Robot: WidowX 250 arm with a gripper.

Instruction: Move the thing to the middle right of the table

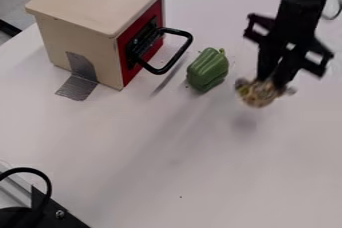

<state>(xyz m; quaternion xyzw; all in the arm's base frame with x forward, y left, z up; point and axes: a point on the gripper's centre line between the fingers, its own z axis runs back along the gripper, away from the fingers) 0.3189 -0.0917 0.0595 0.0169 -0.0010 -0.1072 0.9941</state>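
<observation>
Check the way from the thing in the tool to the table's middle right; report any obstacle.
Nothing visible stands in the way. The mottled thing hangs in the tool over the table; the pepper and box are left of it in the picture, off that route.

WidowX 250 arm (302, 7) hanging in from top right, black two-finger gripper (269, 78) pointing down, fingers (266, 62) clamping.

On the table (167, 172), the pepper (208, 70) lies right of the box (93, 2), left of the thing (257, 94) in the jaws.
</observation>
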